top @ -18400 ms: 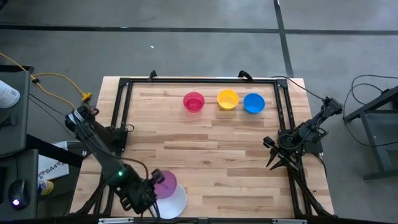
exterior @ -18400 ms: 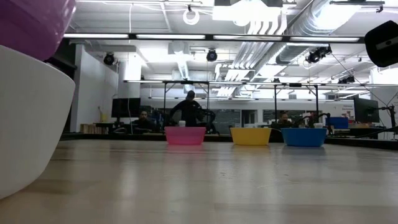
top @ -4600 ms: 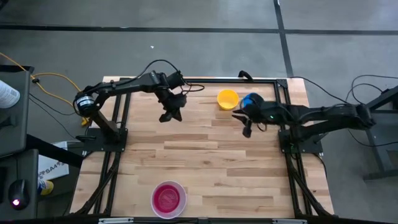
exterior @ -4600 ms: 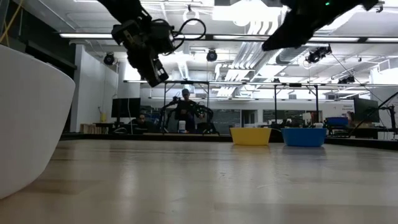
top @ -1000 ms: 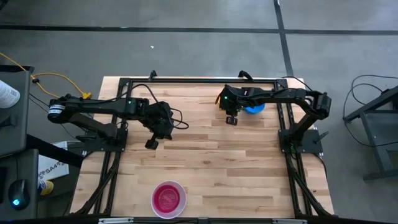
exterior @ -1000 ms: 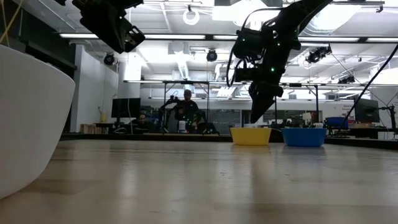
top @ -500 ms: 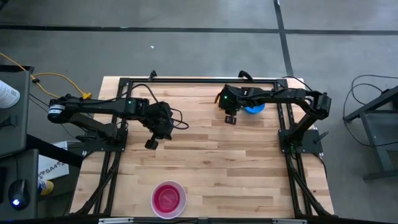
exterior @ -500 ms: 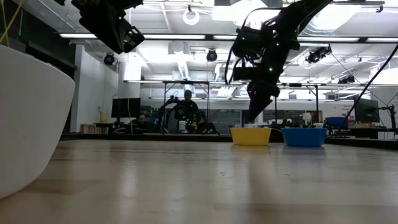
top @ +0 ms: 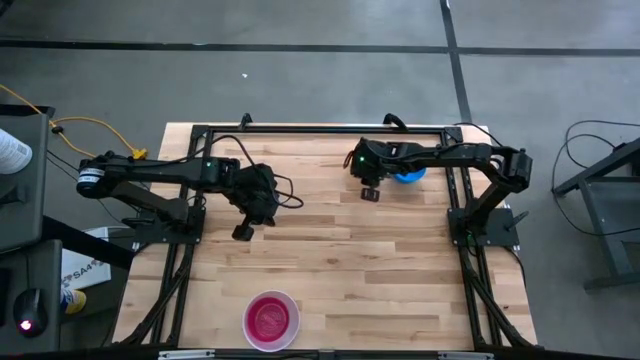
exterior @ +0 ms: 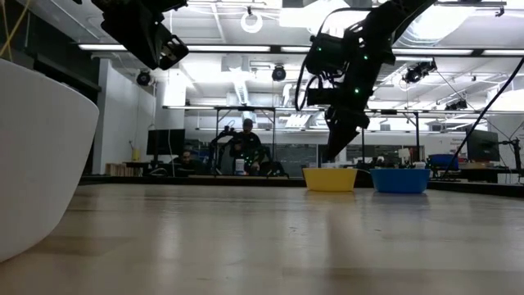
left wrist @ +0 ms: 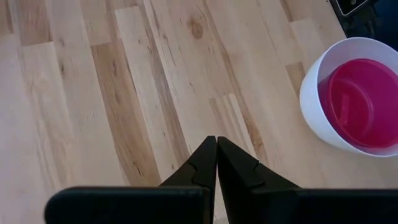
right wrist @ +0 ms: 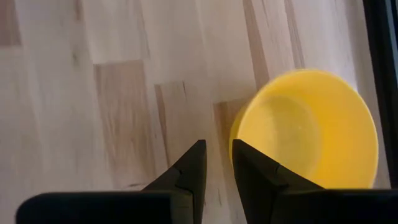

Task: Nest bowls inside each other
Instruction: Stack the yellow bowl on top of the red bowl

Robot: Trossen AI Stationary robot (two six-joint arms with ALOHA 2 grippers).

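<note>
A yellow bowl (right wrist: 311,130) stands on its base at the table's far side, next to a blue bowl (top: 408,176). My right gripper (right wrist: 217,149) hangs open just above the yellow bowl's near rim, one finger over the rim and one outside it. In the low view its tips (exterior: 330,156) stand a little above the bowl (exterior: 330,179); in the high view the arm hides this bowl. Near the front edge a white bowl (top: 271,320) holds a pink-red bowl (left wrist: 364,102). My left gripper (top: 242,232) is shut and hangs above the bare table left of centre.
A black frame (top: 320,130) runs round the table's edges, close behind the yellow and blue bowls. Bare wooden tabletop (top: 340,270) lies between the far bowls and the white bowl. The low view shows people in the room beyond the table.
</note>
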